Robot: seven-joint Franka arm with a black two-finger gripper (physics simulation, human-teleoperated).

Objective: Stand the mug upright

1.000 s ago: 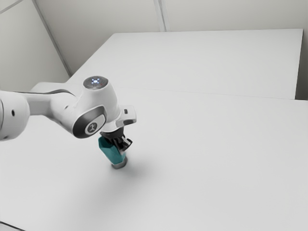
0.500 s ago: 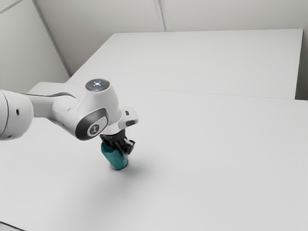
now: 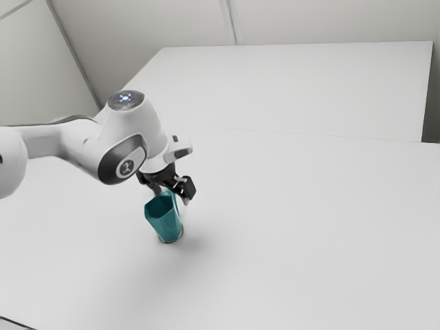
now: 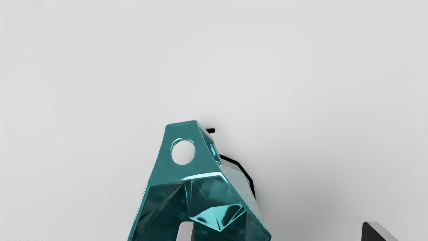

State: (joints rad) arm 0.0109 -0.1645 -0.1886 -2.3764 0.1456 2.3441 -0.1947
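My gripper (image 3: pixel 172 195) is just above the teal faceted mug (image 3: pixel 166 221) in the exterior view. The mug stands on its base on the table, its mouth facing up and its handle near the gripper. In the wrist view, the mug's handle (image 4: pixel 157 167) has a round hole, and the mouth shows the hollow inside. The gripper (image 4: pixel 280 231) is open there, its fingers wide apart: one overlaps the mug's mouth, the other is well outside its wall. Whether the first finger touches the mug, I cannot tell.
The white table (image 3: pixel 309 240) extends around the mug, with a faint seam toward its far part. Pale walls (image 3: pixel 330 20) rise beyond the table. A dark-edged grey corner (image 3: pixel 14 324) lies at the exterior view's lower left.
The mug, tilted with its grey underside visible a second ago, has come down onto its base. My hand has since risen off it and moved toward the exterior view's left, uncovering the mouth.
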